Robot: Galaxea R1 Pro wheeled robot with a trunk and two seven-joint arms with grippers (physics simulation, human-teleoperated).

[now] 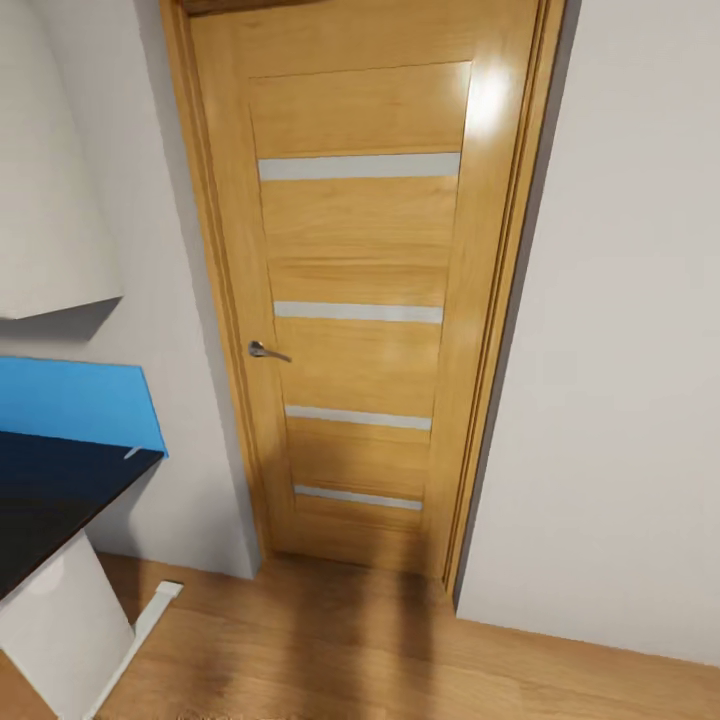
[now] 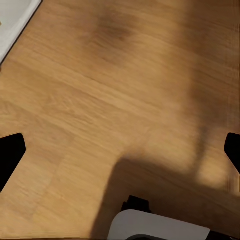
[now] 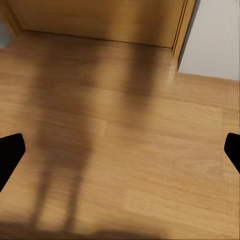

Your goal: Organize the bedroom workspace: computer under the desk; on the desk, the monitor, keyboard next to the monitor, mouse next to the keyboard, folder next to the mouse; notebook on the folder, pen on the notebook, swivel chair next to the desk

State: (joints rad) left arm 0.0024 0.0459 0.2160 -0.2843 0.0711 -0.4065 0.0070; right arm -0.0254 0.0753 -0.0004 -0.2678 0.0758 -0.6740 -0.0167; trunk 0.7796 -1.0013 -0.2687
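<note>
Spreading wide over bare wooden floor (image 2: pixel 100 90), the left gripper (image 2: pixel 120 150) is showing its two black fingertips (image 2: pixel 11 152) at opposite edges of the left wrist view, holding and touching nothing. The right gripper (image 3: pixel 120 152) is likewise standing fully apart, two dark fingertips (image 3: pixel 11 155) far from each other above the floorboards, empty. Facing the head camera is one closed wooden door (image 1: pixel 360 300) with four frosted horizontal strips and one metal lever handle (image 1: pixel 268 350). One dark-topped desk (image 1: pixel 50 500) on white legs is showing at the left, a blue panel (image 1: pixel 80 400) standing behind it. No readable writing is appearing anywhere
</note>
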